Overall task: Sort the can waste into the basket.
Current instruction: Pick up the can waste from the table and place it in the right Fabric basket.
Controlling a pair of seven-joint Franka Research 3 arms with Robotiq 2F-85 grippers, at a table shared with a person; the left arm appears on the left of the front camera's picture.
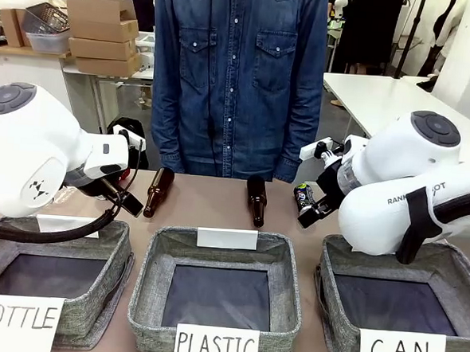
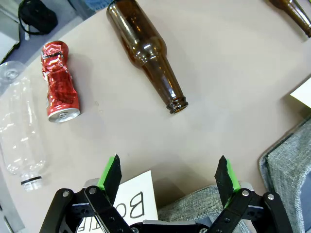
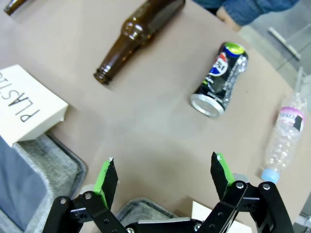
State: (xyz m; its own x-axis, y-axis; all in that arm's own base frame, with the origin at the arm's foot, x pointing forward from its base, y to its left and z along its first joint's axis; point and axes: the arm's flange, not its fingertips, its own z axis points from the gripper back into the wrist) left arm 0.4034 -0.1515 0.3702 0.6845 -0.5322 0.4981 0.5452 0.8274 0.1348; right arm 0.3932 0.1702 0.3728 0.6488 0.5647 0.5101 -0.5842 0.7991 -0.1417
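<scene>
The red can (image 2: pixel 59 82), crumpled, lies on its side on the brown table, ahead and to the left of my left gripper (image 2: pixel 168 167), whose jaws stand open and empty. A dented dark blue-black can (image 3: pixel 219 80) also lies on its side, ahead and slightly right of my right gripper (image 3: pixel 165 167), which is open with nothing in it. From the front, that dark can (image 1: pixel 301 196) rests just beyond the right gripper (image 1: pixel 313 211). The grey basket (image 1: pixel 330 309) signed "CAN" stands under the right arm at the near right. The left gripper (image 1: pixel 128 203) hovers over the far edge of the "BOTTLE" basket.
Two brown glass bottles (image 1: pixel 158 191) (image 1: pixel 256 201) lie mid-table. A clear plastic bottle (image 2: pixel 19 131) lies beside the red can, another (image 3: pixel 284 138) near the dark can. Baskets signed "BOTTLE" (image 1: pixel 91 311) and "PLASTIC" (image 1: pixel 151 306) stand in front. A person in a denim shirt (image 1: pixel 237 72) stands opposite.
</scene>
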